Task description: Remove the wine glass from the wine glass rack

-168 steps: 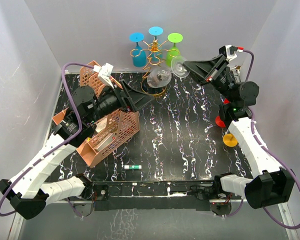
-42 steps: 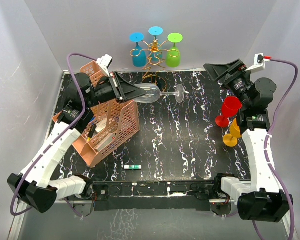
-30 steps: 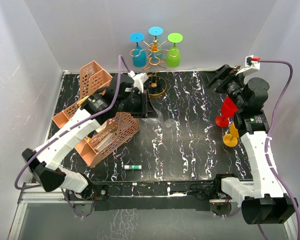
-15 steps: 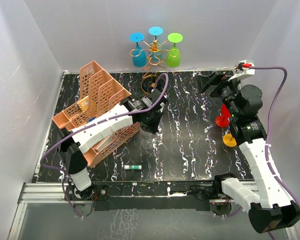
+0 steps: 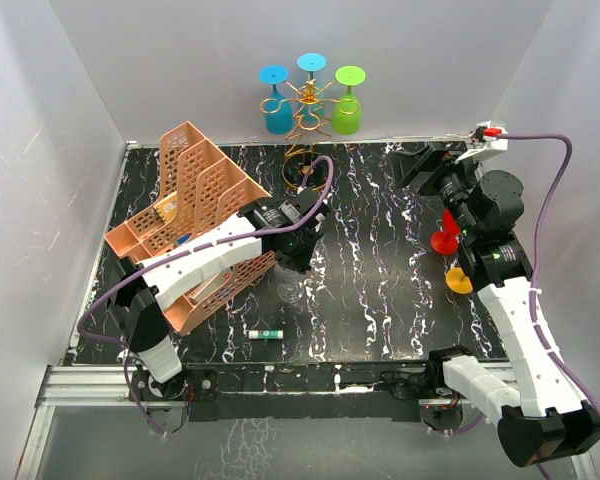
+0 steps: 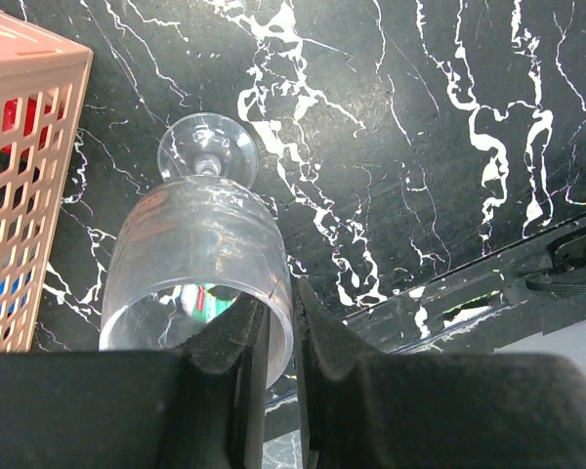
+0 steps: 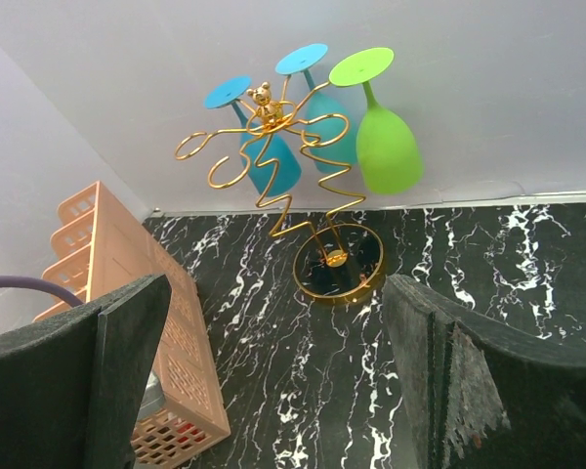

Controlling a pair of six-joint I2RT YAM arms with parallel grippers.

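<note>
1. We see the left jaws nearly closed, pinching the rim wall of the clear wine glass (image 6: 200, 244), with one finger inside the bowl and one outside.
2. The glass hangs straight below those jaws. Its long axis is roughly upright, foot down at the black marble table (image 6: 420, 147). We cannot tell whether the foot touches.
3. It sits just beside the pink file organizer (image 5: 195, 190). We judge that setting it down depends on the foot meeting the table flat.
4. The right jaws are wide open and hold nothing. They are well apart from the glass and face the rack.
5. Farthest back, the gold wine glass rack (image 7: 264, 98) stands at the rear edge, carrying blue glasses and a green glass (image 7: 386, 147). The clear glass is already off it.
</note>
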